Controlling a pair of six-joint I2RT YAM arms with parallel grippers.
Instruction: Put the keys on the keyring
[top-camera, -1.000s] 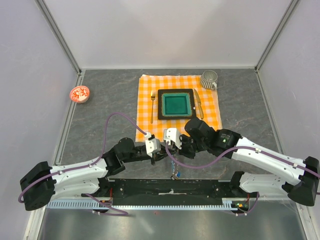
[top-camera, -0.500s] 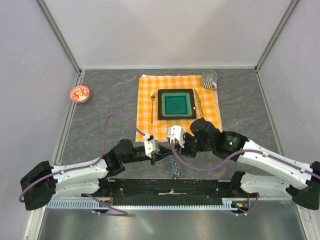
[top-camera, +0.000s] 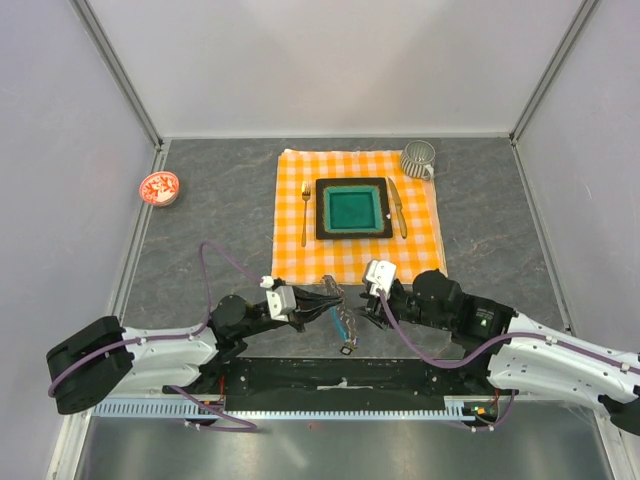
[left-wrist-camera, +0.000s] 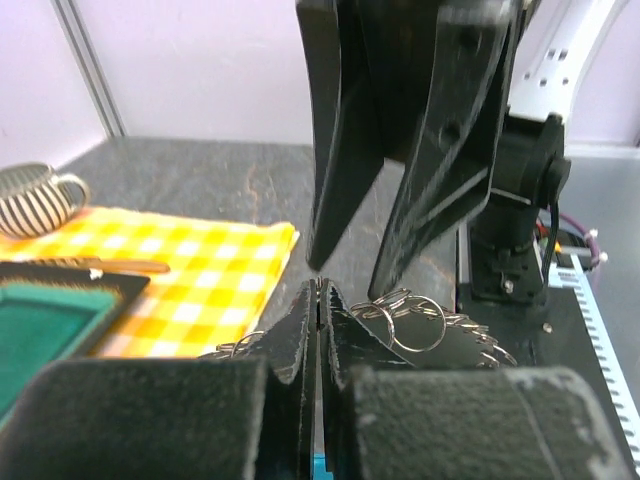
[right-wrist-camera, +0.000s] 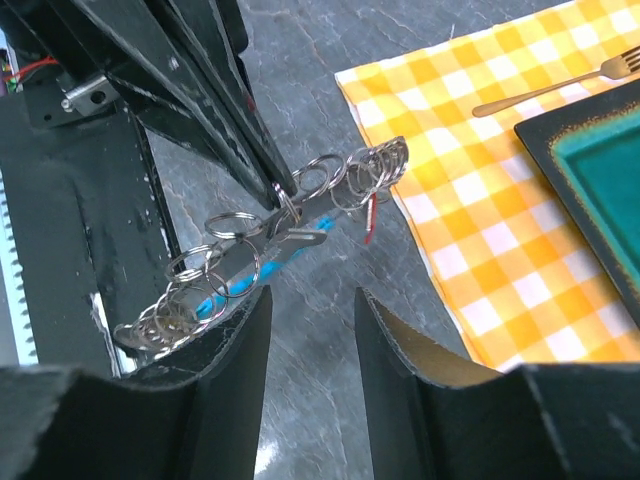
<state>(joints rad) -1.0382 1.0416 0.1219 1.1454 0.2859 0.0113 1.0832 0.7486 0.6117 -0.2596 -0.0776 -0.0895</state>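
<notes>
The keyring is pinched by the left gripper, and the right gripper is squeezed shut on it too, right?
Not quite. The left gripper does pinch the keyring, but the right gripper is open, not shut on it. The right wrist view shows its two fingers standing apart with a gap between them.

The grey bench (top-camera: 200, 220) carries a yellow checked cloth (top-camera: 420, 240) near the middle of its far edge and a small red-and-white dish (top-camera: 159, 187) at its left edge.

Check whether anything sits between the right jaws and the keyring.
Nothing visible. The keyring is pinched in the left gripper; the right gripper, jaws open, faces it across an unobstructed gap.
</notes>
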